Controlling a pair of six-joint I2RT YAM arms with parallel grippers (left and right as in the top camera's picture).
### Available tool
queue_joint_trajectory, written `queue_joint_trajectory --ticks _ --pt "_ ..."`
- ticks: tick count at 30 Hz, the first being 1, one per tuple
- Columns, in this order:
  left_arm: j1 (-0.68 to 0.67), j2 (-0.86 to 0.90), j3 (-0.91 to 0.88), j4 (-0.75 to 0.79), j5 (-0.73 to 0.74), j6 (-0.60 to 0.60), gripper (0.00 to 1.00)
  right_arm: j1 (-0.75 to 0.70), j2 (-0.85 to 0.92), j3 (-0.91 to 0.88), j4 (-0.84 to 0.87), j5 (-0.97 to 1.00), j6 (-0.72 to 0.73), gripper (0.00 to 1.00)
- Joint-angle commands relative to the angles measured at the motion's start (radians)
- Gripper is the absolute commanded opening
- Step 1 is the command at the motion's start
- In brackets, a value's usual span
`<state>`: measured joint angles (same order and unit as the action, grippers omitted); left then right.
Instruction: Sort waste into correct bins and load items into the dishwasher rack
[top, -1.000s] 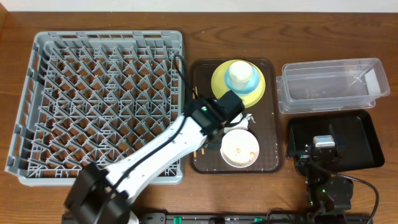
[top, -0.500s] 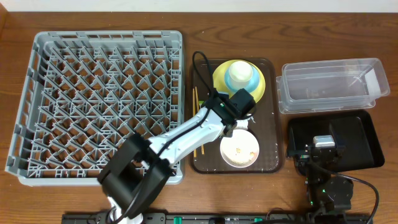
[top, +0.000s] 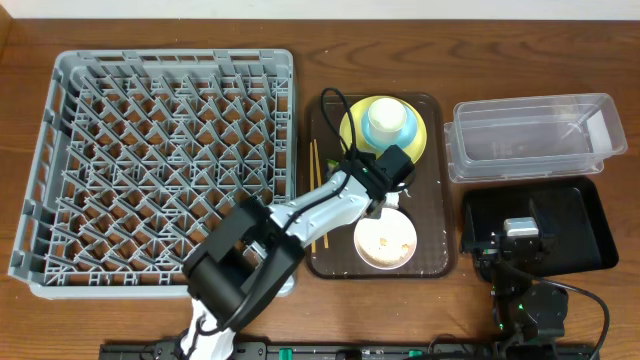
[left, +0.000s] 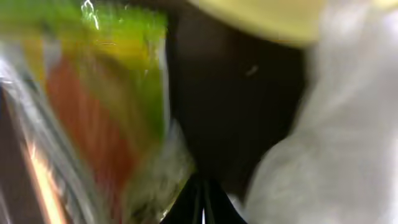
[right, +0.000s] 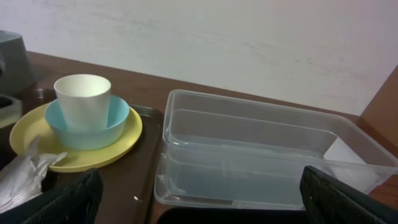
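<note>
- Left gripper (top: 388, 172) is down on the brown serving tray (top: 432, 205), in the narrow gap between the yellow plate (top: 420, 135) and the white bowl (top: 360, 240). Its wrist view is blurred, but the fingers are closed.
- The snack wrapper (left: 93, 106) fills the left of that view, with the tissue scrap (left: 336, 143) just beside it on the right.
- Right gripper (top: 520, 233) hangs over the black tray (top: 585, 235), fingers (right: 68, 202) spread wide and holding nothing.
- Risk: a pinch here may take tissue along with wrapper, mixing the waste.
- Risk: the plate carries the blue bowl (top: 385, 142) and the cup (top: 383, 118) stacked. A sideways nudge, or the arm's cable looping close by, could upset them.
- Risk: the forearm passes low over the chopsticks (top: 312, 165) and the corner of the dishwasher rack (top: 170, 58). A careless swing could drag the sticks.
- Room: tight at the fingers. Straight up looks clear, as does the bare wood behind the clear tub (top: 530, 100). The right gripper crowds the black tray.
</note>
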<state>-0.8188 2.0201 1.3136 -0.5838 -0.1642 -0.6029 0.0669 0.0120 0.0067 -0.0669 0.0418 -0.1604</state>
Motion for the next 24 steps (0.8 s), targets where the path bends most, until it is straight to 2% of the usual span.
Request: queue_joint_trajectory --ticks 1,5,7,9,10,12,19,24 --pt "0.006 0.022 -0.001 0.043 0.166 0.079 0.06 0.006 -0.005 -0.002 -0.003 0.010 0.018 0.99" --pt "0.006 0.000 0.018 0.074 0.206 0.121 0.08 0.006 -0.005 -0.002 -0.003 0.010 0.018 0.99" --pt "0.006 -0.025 0.032 0.074 0.206 0.130 0.11 0.006 -0.005 -0.002 -0.003 0.010 0.018 0.99" --pt "0.006 -0.055 0.043 0.073 0.205 0.146 0.17 0.006 -0.005 -0.002 -0.003 0.010 0.018 0.99" --pt "0.006 -0.076 0.049 0.073 0.204 0.160 0.25 0.006 -0.005 -0.002 -0.003 0.010 0.018 0.99" --pt "0.006 -0.130 0.052 0.066 0.162 0.164 0.32 0.006 -0.005 -0.002 -0.003 0.010 0.018 0.99" --pt "0.023 -0.264 0.052 -0.079 -0.097 0.087 0.32 0.006 -0.005 -0.002 -0.003 0.010 0.018 0.99" --pt "0.063 -0.258 0.037 -0.175 -0.120 0.046 0.32 0.006 -0.005 -0.002 -0.003 0.010 0.018 0.99"
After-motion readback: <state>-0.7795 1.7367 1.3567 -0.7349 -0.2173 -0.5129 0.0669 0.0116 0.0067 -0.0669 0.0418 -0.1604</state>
